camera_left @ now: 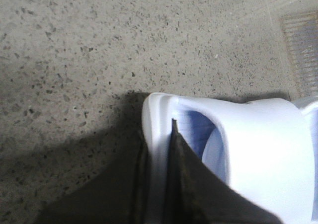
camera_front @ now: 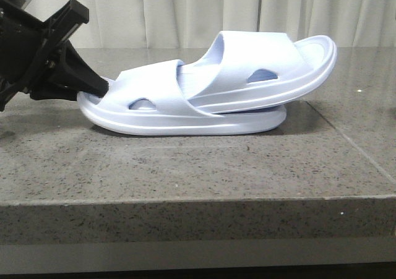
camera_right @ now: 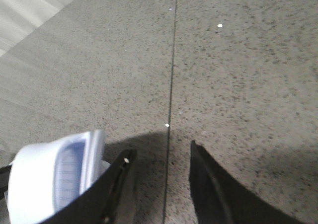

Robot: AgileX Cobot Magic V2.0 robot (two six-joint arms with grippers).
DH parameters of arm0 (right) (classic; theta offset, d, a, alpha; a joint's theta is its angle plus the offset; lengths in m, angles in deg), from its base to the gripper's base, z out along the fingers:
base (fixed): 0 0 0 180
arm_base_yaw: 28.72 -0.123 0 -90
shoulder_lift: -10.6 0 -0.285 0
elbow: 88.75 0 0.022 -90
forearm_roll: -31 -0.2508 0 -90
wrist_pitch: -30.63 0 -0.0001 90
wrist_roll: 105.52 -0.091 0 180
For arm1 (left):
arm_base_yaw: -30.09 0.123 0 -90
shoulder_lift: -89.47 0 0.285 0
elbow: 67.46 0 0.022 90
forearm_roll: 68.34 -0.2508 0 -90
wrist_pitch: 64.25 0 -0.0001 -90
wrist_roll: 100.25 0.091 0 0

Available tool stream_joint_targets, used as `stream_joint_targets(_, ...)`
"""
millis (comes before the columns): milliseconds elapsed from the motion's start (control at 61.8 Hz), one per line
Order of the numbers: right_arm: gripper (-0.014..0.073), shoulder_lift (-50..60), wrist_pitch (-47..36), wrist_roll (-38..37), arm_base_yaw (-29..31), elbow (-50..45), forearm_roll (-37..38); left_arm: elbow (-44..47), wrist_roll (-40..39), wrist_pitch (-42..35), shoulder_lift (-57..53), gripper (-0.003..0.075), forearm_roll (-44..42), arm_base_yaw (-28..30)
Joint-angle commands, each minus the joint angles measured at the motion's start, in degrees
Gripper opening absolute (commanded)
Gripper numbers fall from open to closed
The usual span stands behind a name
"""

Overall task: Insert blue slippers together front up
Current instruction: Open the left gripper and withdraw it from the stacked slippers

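Speckled grey stone table (camera_front: 185, 167), with a thin seam line running across it, backed by pale pleated curtains (camera_front: 185, 13). Item: blue slippers, one pair, nested, at the centre of the front view. Lower slipper (camera_front: 142, 109) lies flat on the table, sole down; upper slipper (camera_front: 272, 68) is pushed under the lower one's strap, its free end tilted up toward 2 o'clock and overhanging the lower sole. Oval side vents visible on both straps. Left gripper (camera_front: 93, 86), black, enters from 9 o'clock and is clamped on the lower slipper's end rim; in the left wrist view one dark finger (camera_left: 186, 184) sits inside on the footbed, the other outside the rim wall. Right gripper (camera_right: 161, 184) is not seen in the front view; its wrist view shows the fingers spread apart over bare table, pinching nothing, with one slipper's smooth end (camera_right: 54, 179) just beside one finger.
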Motion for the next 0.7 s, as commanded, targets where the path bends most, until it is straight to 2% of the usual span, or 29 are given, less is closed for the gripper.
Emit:
stream_joint_targets(0,0.0300,1.56,3.30,1.08,1.32,1.16,-0.81,-1.41,0.17,1.81,-1.77,-0.0020,2.26,-0.25)
stream_joint_targets(130,0.0300,1.56,3.50,1.08,1.25,1.16,0.48,-1.41,0.75,1.35,-1.77,-0.0015,2.26,-0.25)
stream_joint_targets(194,0.0300,1.56,3.55,1.08,1.25,1.16,0.49,-1.41,0.88,1.35,-1.77,0.0031,2.26,-0.25)
stream_joint_targets(389,0.0300,1.56,5.88,2.96,1.25,1.16,1.45,-1.41,0.88,1.45,-1.88,0.0340,1.99,-0.25)
stream_joint_targets(470,0.0300,1.64,6.53,3.02,1.25,1.16,1.50,-1.41,0.88,1.45,-2.59,0.0417,1.05,0.30)
stream_joint_targets(583,0.0300,2.55,7.91,3.02,0.62,1.16,2.74,-2.04,-0.80,1.54,-5.25,0.0421,-5.35,2.30)
stream_joint_targets(680,0.0300,4.39,8.04,2.80,-1.93,1.22,5.36,-3.09,-6.83,1.54,-8.93,0.0421,-14.64,4.62)
